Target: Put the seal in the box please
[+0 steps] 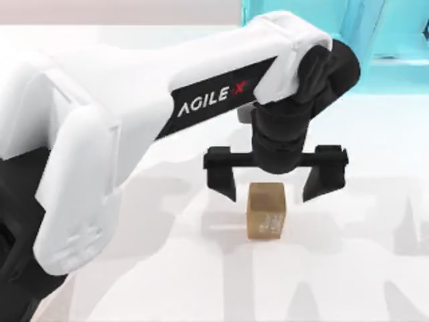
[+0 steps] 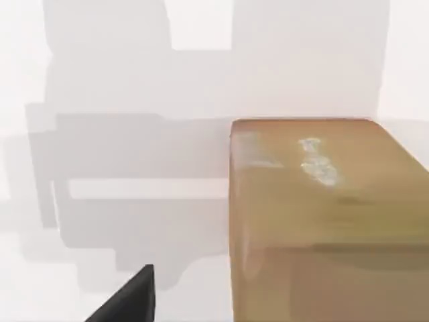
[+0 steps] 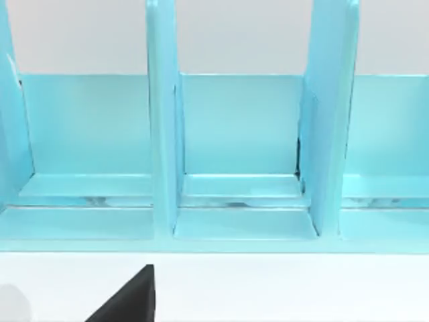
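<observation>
The seal (image 1: 266, 211) is a small tan-brown block standing upright on the white table, with whitish speckles on its near face. My left gripper (image 1: 271, 194) hangs open just above and behind it, one black finger (image 1: 224, 180) on each side of the block and neither touching it. In the left wrist view the seal (image 2: 322, 215) looms close beside one dark fingertip (image 2: 127, 302). The box is out of view. My right arm is parked facing the shelf, with one dark fingertip (image 3: 127, 302) set wide to the side.
A turquoise-blue shelf unit (image 1: 375, 40) stands at the table's back right, and its upright dividers (image 3: 161, 121) show close up in the right wrist view. My left arm's white links (image 1: 134, 134) stretch across the left half of the table.
</observation>
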`<action>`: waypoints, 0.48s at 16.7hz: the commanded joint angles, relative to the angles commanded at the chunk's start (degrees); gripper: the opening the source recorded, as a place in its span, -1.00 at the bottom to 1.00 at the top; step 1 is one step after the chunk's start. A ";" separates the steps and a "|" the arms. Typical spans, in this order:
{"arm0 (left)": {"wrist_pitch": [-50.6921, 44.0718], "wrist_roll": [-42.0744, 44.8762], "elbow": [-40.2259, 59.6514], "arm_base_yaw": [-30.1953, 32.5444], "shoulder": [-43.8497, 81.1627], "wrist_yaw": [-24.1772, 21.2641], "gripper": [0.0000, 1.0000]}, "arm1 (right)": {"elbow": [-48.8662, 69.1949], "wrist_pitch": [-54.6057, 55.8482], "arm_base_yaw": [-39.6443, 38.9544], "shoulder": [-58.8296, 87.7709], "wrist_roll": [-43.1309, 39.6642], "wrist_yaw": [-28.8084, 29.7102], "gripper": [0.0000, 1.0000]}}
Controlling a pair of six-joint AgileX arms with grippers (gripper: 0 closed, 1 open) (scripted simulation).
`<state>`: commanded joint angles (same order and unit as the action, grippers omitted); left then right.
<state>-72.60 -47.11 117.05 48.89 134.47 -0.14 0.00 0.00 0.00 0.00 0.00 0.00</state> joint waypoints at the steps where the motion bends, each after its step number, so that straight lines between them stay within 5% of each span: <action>1: 2.99 -0.01 -2.84 0.01 0.14 0.00 1.00 | 0.00 0.00 0.00 0.00 0.00 0.00 1.00; 8: 9.05 -0.06 -8.74 0.07 0.56 -0.01 1.00 | 0.00 0.00 0.00 0.00 0.00 0.00 1.00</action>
<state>-63.55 -47.17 108.30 48.96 135.02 -0.15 0.00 0.00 0.00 0.00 0.00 0.00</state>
